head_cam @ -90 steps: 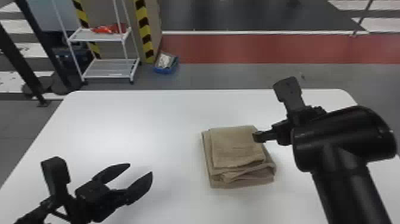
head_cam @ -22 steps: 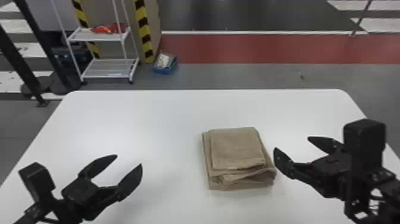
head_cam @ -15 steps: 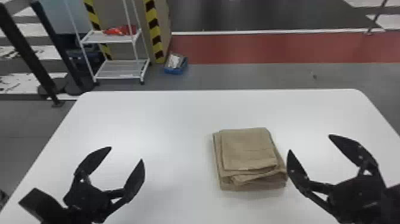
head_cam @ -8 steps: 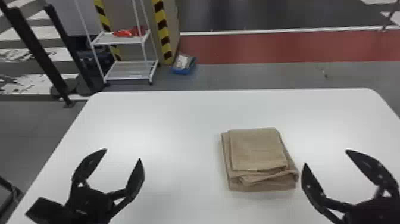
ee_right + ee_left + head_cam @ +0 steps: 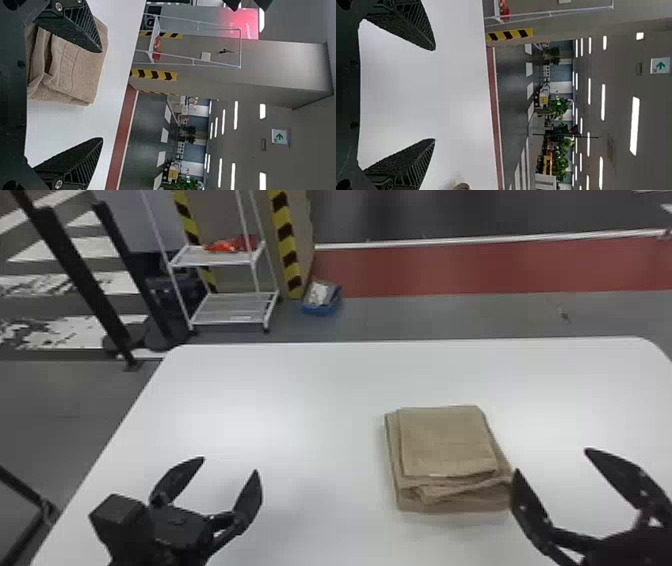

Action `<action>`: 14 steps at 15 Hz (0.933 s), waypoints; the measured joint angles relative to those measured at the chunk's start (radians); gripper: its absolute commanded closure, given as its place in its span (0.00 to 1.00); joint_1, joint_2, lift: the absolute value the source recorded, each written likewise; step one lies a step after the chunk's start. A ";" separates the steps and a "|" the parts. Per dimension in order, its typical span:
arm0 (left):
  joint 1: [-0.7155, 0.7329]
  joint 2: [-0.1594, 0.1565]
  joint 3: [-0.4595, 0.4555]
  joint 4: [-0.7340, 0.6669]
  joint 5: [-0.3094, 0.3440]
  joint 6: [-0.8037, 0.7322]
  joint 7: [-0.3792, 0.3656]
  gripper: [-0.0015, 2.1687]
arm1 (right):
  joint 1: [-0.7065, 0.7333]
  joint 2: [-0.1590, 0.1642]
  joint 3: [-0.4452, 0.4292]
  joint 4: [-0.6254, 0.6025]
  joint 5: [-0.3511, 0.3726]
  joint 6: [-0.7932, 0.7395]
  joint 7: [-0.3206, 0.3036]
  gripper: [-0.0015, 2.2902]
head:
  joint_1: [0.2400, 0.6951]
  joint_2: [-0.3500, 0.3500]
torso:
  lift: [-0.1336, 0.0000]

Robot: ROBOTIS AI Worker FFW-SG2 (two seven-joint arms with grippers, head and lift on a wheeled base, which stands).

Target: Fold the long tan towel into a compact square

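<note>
Head view shows us one white surface, its near and right sides cut off by the frame. On the floor beyond stands one white rack; we count two shelves, and its top is cut off.

Two claws hang over the surface, both empty, each with two fingers spread wide. We see the left claw well apart from the towel and the right claw just beside it; its inner finger comes up to the towel's right side, but we cannot tell whether they touch. In the right wrist view that finger hides part of the cloth.

Our one tan towel lies right of the middle, folded into a roughly square stack, with uneven layers along its near side; we cannot count them all.

Near the rack we find one blue box, its pale contents hard to make out.
</note>
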 measured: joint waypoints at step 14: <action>0.000 0.000 -0.005 0.009 0.009 -0.036 0.012 0.03 | -0.003 0.000 0.000 -0.009 0.004 0.061 0.002 0.04 | 1.00 0.71 | 0.07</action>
